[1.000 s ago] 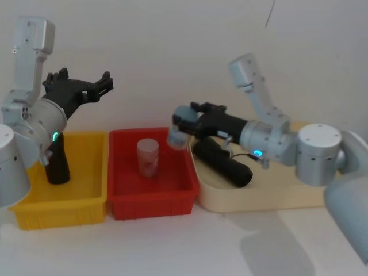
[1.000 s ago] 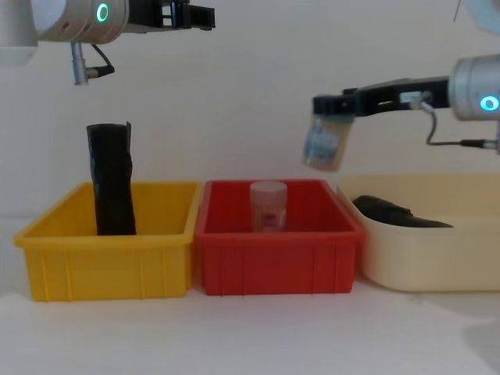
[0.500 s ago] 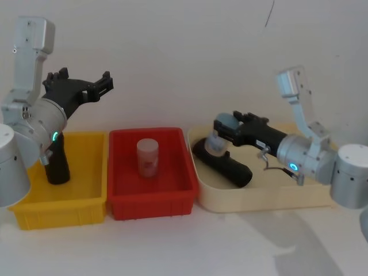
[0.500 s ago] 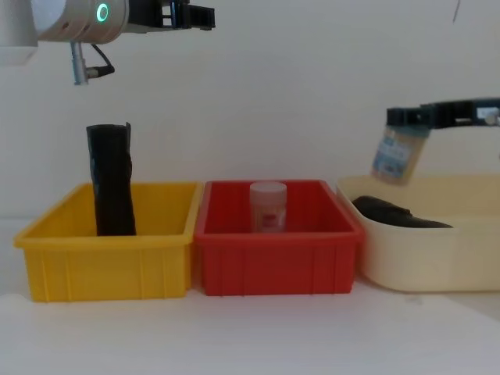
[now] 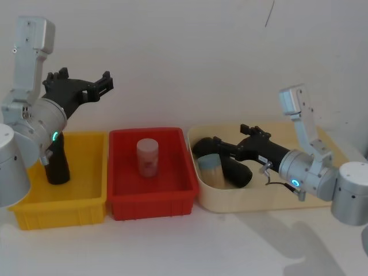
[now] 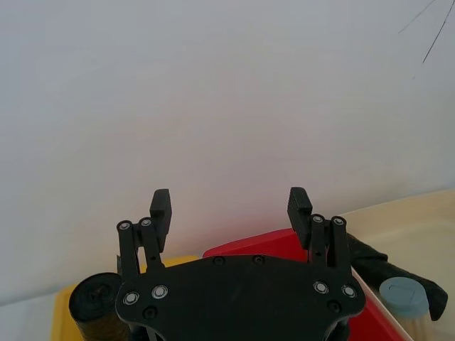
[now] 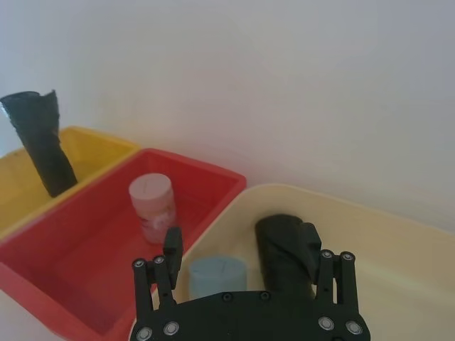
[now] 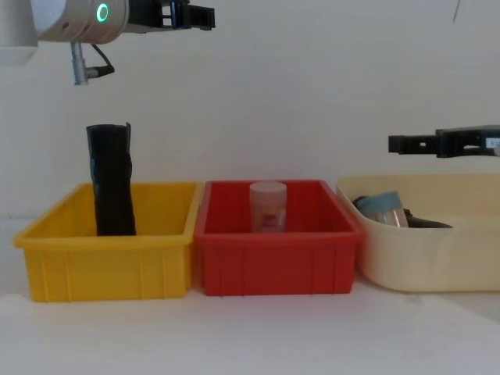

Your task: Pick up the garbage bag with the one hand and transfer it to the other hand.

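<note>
2 pincers spread, empty; right pincer (image 5: 230, 150) above garbage bag (image 5: 229, 165), apparently not touching.

Smooth black rolled garbage bag (image 5: 223, 163), lying flat in cream tray (image 5: 270, 198), beside blue-capped jar (image 5: 210, 169)

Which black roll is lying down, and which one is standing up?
The smooth black rolled garbage bag lies on its side in the cream tray. The crinkled black roll with the ragged top stands upright in the yellow bin.
</note>
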